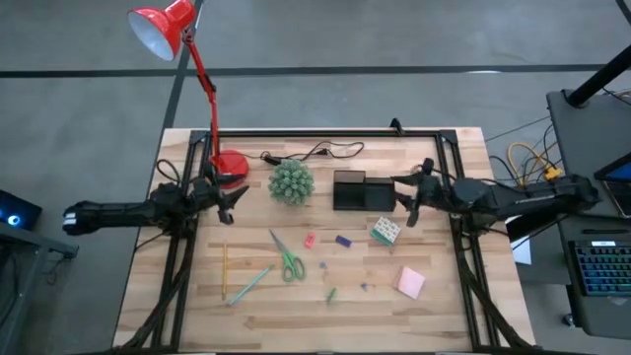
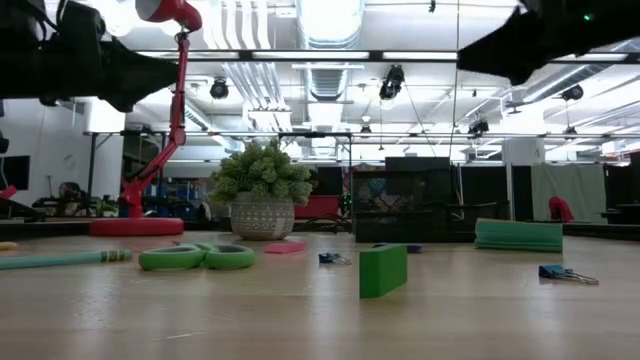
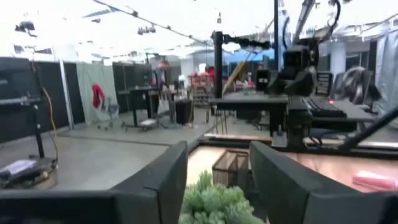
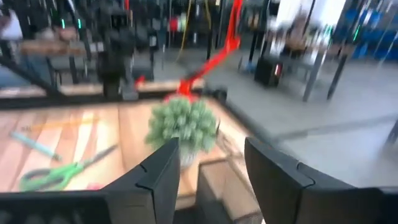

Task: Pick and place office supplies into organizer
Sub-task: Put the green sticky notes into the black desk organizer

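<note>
A: Please start from the left side. What do you see?

B: The left gripper (image 1: 229, 195) is raised above the table, beside the red lamp (image 1: 187, 59). Its fingers (image 3: 163, 180) stand apart and nothing is between them.

A: And on the table near it?

B: On the wood lie the yellow pencil (image 1: 225, 270), then the light green pen (image 1: 251, 284), then the green scissors (image 1: 289, 258).

A: What is in the middle?

B: The green plant (image 1: 292, 181) stands just left of the black organizer (image 1: 357, 191), near the back of the table. In front of them are small pieces: a pink bit (image 1: 310, 240), a purple bit (image 1: 343, 240) and a small green bit (image 1: 331, 294).

A: And to the right?

B: The green-white block (image 1: 385, 230) lies just in front of the organizer's right end. The pink sticky-note pad (image 1: 411, 282) is nearer the front edge. The right gripper (image 1: 408, 196) hangs above the table just right of the organizer, open and empty.
</note>
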Motion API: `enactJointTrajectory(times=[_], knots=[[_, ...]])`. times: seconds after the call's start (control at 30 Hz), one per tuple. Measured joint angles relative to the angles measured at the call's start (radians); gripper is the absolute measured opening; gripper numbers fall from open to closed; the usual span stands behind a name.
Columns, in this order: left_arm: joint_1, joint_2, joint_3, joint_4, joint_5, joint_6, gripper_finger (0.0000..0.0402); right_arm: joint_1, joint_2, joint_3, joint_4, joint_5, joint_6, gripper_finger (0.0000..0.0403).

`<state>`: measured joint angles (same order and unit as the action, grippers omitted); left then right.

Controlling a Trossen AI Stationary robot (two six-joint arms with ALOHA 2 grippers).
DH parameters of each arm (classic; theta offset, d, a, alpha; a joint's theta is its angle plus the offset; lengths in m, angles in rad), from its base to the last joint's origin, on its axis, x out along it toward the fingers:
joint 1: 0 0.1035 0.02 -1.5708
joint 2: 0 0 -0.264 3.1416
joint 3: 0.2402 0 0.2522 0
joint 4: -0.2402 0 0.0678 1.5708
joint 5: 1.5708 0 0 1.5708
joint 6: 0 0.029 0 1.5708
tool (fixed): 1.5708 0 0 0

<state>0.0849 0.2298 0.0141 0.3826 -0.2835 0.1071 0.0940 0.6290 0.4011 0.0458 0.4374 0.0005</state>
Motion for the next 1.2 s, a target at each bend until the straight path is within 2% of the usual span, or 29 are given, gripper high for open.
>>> enactJointTrajectory(times=[0.3,0.53,0.77,0.93,1.2], knots=[[0.000,0.082,0.070,0.003,0.181,-0.057,0.0176,0.060,0.320,0.285,-0.391,-0.063,0.252,0.0154],[0.000,0.090,0.071,0.006,0.192,0.033,0.0176,0.137,0.550,0.531,-0.769,-0.074,0.482,0.0144],[0.000,0.089,0.057,0.001,0.244,-0.006,0.0176,0.180,0.748,0.687,-1.101,-0.072,0.695,0.0136],[0.000,0.086,0.056,0.003,0.247,-0.031,0.0176,0.187,0.862,0.681,-1.158,-0.102,0.834,0.0144],[0.000,0.069,0.055,0.003,0.247,-0.015,0.0176,0.201,1.005,0.702,-1.156,-0.176,0.968,0.0188]])
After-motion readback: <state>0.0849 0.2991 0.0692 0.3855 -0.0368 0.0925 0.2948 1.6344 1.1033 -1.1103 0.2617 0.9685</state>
